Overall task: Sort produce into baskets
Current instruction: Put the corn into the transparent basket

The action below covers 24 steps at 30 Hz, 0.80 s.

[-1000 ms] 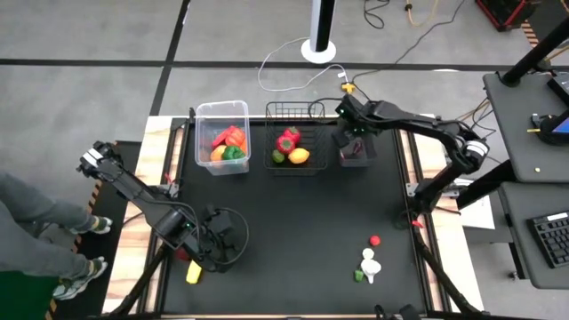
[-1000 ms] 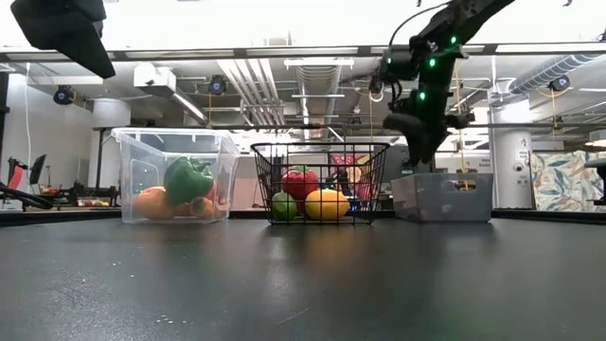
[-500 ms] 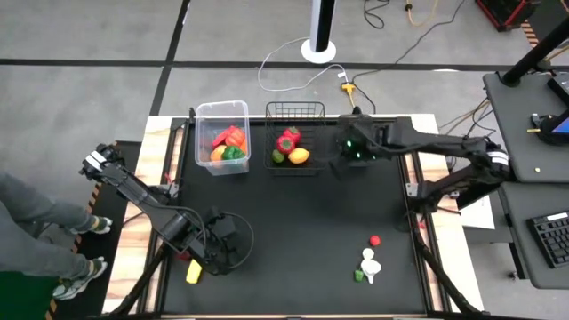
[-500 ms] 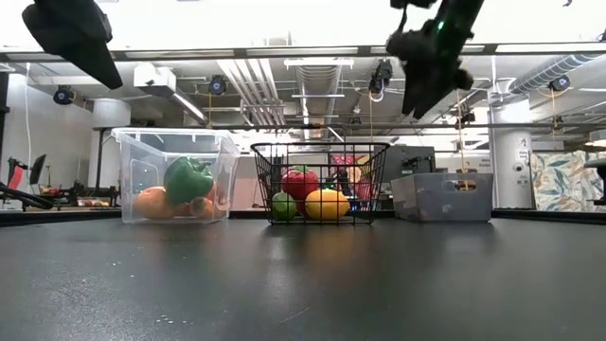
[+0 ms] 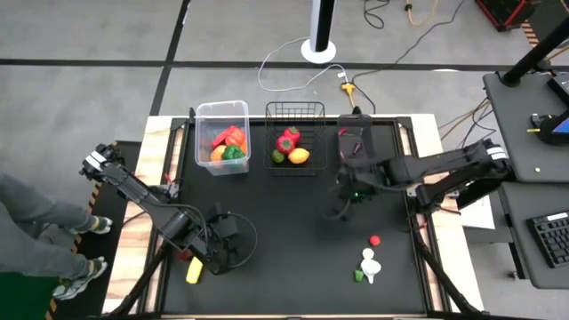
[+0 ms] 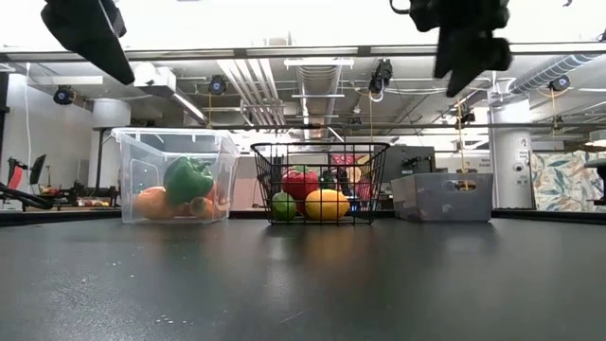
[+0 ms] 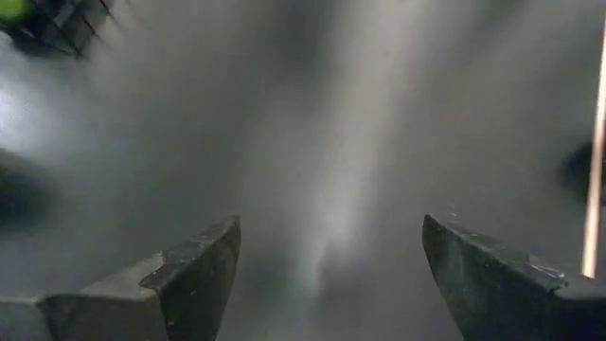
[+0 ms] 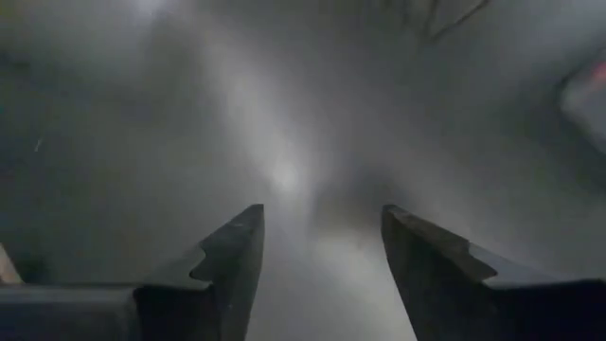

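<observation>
Only the high view is showing the yellow piece (image 5: 194, 272) beside the wide, empty left gripper (image 5: 233, 249); the right gripper (image 5: 338, 201) is gaping empty.

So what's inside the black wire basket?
The black wire basket holds a red pepper, a yellow fruit and something small and green. Anything tucked under them is hidden from view.

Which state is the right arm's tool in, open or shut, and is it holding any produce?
Open and empty. The right wrist view shows the right tool with its two fingers apart and only bare table between them.
</observation>
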Available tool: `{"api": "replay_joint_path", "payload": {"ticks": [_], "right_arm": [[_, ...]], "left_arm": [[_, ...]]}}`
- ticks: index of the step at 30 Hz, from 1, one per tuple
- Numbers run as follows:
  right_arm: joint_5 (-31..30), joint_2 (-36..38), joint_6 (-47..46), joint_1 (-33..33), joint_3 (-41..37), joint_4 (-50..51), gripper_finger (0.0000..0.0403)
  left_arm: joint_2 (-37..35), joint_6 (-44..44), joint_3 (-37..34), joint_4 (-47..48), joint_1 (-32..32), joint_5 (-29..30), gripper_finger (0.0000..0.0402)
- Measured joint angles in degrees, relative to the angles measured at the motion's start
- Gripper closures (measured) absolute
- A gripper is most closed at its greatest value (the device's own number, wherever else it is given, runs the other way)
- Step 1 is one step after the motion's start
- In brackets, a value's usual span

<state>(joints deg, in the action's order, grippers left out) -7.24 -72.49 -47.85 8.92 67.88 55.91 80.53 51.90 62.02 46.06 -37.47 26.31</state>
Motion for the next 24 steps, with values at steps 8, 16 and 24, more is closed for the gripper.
{"api": "replay_joint_path", "payload": {"ticks": [8,16,24], "right_arm": [[3.76,-0.76,-5.56,5.67,-0.09,1.58,0.0174],[-0.71,-1.58,-2.03,5.71,-0.38,0.64,0.0162],[-1.67,-1.97,0.52,5.71,-0.63,0.62,0.0162]], "left_arm": [[0.42,17.37,0.00,3.30,0.07,-18.95,0.0090],[5.86,40.02,0.82,3.69,-6.62,-30.98,0.0090],[9.69,56.69,4.94,15.01,-12.19,-29.08,0.0090]]}}
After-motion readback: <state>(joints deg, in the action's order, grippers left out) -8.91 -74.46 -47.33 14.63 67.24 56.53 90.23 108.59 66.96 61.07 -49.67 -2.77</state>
